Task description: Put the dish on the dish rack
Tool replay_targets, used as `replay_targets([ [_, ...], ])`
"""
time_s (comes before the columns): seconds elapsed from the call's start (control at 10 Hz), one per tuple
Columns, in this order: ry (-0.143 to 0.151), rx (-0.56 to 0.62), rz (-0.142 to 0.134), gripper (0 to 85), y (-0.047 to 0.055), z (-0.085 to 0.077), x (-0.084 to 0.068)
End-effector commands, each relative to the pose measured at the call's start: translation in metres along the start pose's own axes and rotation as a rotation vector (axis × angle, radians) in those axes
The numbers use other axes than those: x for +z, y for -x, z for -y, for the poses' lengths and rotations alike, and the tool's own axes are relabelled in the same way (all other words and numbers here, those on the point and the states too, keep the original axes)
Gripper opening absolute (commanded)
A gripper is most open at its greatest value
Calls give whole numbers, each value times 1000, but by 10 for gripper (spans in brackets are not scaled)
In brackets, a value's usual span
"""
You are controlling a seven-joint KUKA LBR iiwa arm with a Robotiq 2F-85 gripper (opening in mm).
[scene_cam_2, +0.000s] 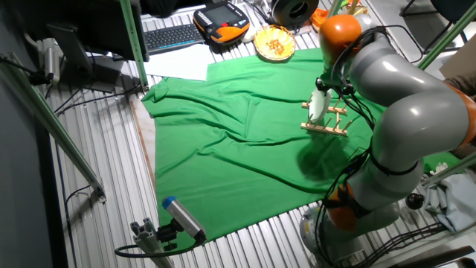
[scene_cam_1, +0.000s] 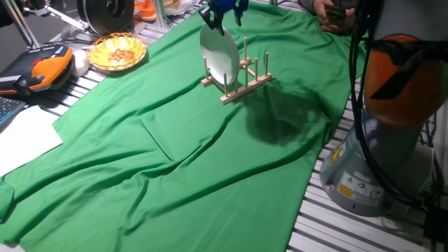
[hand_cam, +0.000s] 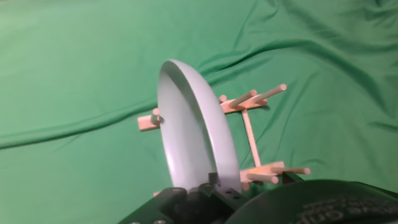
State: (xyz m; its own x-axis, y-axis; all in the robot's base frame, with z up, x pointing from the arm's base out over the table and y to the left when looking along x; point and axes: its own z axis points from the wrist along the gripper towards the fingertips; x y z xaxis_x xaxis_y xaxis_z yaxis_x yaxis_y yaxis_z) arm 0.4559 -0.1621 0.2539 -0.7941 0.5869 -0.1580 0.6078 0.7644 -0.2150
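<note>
The white dish (scene_cam_1: 220, 56) stands on edge between the pegs of the small wooden dish rack (scene_cam_1: 246, 79) on the green cloth. My gripper (scene_cam_1: 222, 26) is straight above it, with its blue fingers at the dish's top rim, part open. In the hand view the dish (hand_cam: 193, 137) runs from my gripper (hand_cam: 208, 186) down into the rack (hand_cam: 249, 134), leaning slightly. The other fixed view shows the dish (scene_cam_2: 318, 104) in the rack (scene_cam_2: 329, 123) under the gripper (scene_cam_2: 323, 88).
An orange-yellow basket of food (scene_cam_1: 117, 51) sits at the cloth's far left corner. A teach pendant (scene_cam_1: 45, 70) and white paper (scene_cam_1: 24, 136) lie left of the cloth. The robot base (scene_cam_1: 378, 161) stands at the right. The green cloth (scene_cam_1: 175, 161) is wrinkled.
</note>
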Motion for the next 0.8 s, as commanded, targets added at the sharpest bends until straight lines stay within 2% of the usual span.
replay_targets([
  [0.0,5,-6,-1,510,1,-2,3],
  [0.2,5,-3,-1,510,3,-5,4],
  [0.3,-3,-10,11,510,3,-5,4],
  [0.4,-16,-31,41,510,3,-5,4],
  [0.5,-2,-55,34,680,3,-5,4],
  [0.6,23,-80,9,680,3,-5,4],
  [0.7,15,-92,11,680,3,-5,4],
])
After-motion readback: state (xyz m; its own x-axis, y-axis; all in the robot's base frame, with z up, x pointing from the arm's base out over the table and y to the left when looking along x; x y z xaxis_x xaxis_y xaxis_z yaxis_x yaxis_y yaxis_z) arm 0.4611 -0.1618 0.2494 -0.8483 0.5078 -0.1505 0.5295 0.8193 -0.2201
